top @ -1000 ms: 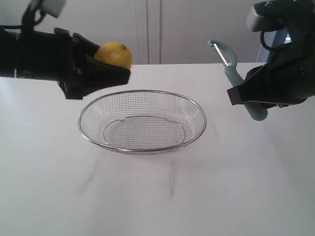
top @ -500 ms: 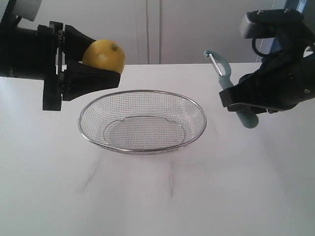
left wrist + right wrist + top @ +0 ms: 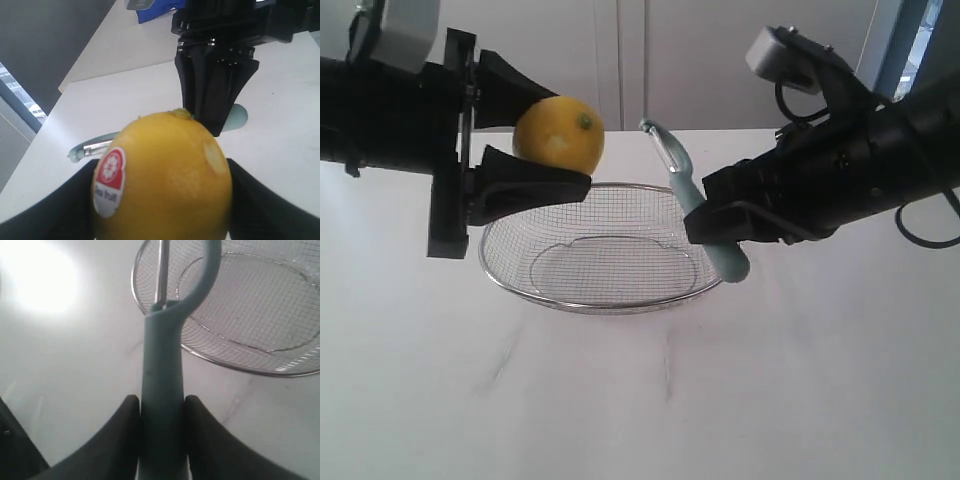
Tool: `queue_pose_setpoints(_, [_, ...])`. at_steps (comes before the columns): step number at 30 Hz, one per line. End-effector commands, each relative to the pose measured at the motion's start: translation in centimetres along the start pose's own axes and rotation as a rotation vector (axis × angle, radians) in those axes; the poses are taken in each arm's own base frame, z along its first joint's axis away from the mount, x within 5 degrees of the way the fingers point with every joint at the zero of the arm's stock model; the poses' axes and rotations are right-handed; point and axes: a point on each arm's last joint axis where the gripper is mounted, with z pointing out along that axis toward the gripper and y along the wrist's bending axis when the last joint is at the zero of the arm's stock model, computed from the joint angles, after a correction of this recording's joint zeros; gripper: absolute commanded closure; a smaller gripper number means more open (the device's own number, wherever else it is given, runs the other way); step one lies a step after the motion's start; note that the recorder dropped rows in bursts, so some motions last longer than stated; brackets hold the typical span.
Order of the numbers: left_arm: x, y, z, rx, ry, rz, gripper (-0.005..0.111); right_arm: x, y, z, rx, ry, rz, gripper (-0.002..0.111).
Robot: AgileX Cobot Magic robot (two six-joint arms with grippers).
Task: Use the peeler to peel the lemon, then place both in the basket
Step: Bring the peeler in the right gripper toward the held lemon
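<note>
The lemon (image 3: 558, 135) is up in the air, over the far left edge of the basket (image 3: 600, 305). It is clamped between the two black fingers of the left claw (image 3: 563, 133). One finger presses on it from above and one from below, so the claw stands fairly wide, filled by the fruit. The left wrist view shows a white-and-red sticker (image 3: 110, 180) on the skin and a small pale patch beside the stem end.

Just right of the lemon, near it but not touching, is the curved head of the peeler (image 3: 688, 190). Its handle slants down to the right, over the right side of the basket. The right claw (image 3: 161, 435) has closed narrowly on the thick handle, a finger (image 3: 122, 430) tight against each side. The head and thin metal blade stick out past the grip, and the butt of the handle pokes out below it.

The wire basket sits on the white table (image 3: 770, 380) beneath both arms, with nothing in it. The left arm reaches in from the left and the right arm from the far right.
</note>
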Motion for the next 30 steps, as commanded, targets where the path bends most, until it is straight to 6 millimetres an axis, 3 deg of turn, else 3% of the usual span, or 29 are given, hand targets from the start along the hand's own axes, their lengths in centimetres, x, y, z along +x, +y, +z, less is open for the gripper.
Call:
queue_pose_setpoints(1, [-0.6, -0.1, 0.7, -0.054, 0.024, 0.177, 0.107, -0.1, 0.5, -0.1, -0.063, -0.017, 0.010, 0.108])
queue_pose_setpoints(10, [-1.0, -0.1, 1.7, -0.126, 0.050, 0.089, 0.107, -0.4, 2.1, 0.3, -0.152, -0.059, -0.025, 0.108])
queue_pose_setpoints(24, [-1.1, -0.2, 2.2, -0.167, 0.073, 0.048, 0.107, -0.7, 1.8, 0.8, -0.105, -0.091, -0.034, 0.108])
queue_pose_setpoints(27, [-0.9, 0.0, 2.1, -0.188, 0.094, 0.009, 0.107, -0.9, 2.1, 0.0, -0.085, -0.129, -0.054, 0.108])
queue_pose_setpoints(30, [-0.9, 0.0, 2.1, -0.185, 0.100, 0.013, 0.107, -1.2, 2.7, -2.1, -0.052, -0.213, -0.087, 0.108])
